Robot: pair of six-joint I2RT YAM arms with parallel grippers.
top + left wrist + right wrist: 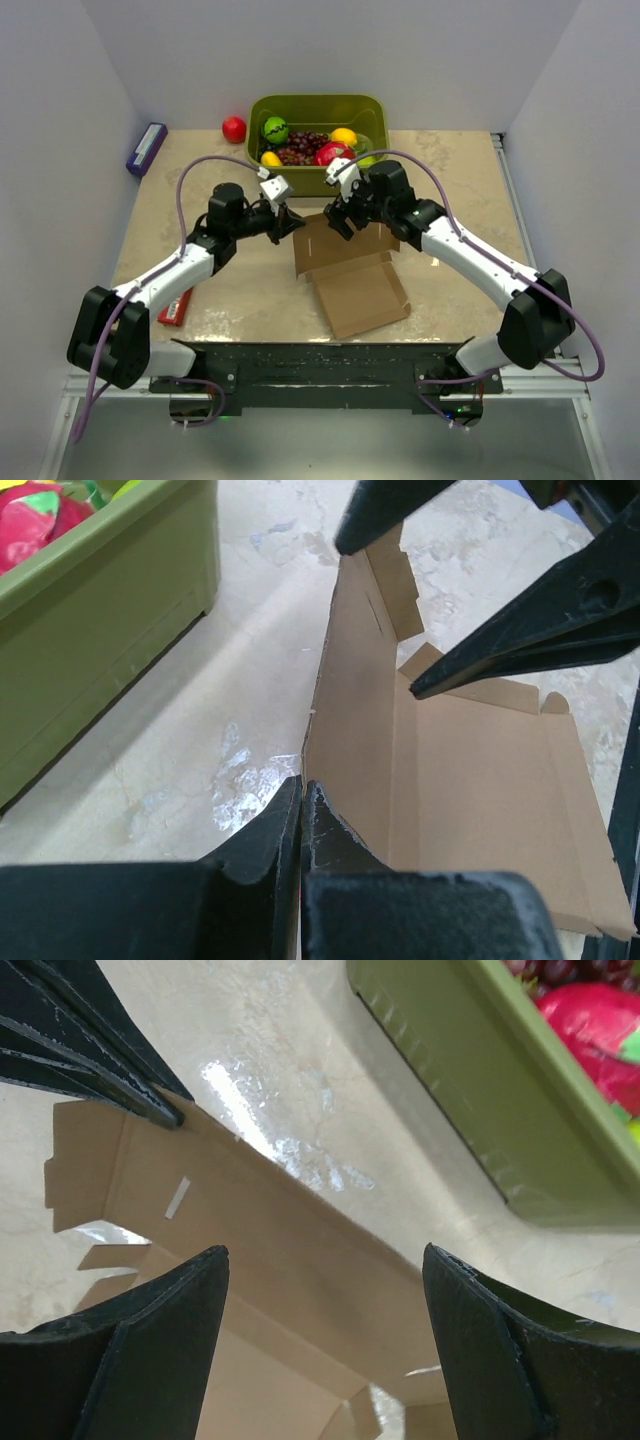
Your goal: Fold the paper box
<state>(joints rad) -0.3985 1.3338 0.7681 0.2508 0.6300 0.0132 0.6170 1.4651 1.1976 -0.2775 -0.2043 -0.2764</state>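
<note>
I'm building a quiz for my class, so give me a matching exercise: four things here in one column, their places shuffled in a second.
1 paper box
2 green tub
3 lone red fruit
4 purple pack

A far left
B centre, one side raised
C just left of the tub
D rear, holding grapes

Pairs: 1-B, 2-D, 3-C, 4-A

Robot lab cell; plain white partitions (50, 120) round table (470, 190); metal mounting rail (320, 372)
</note>
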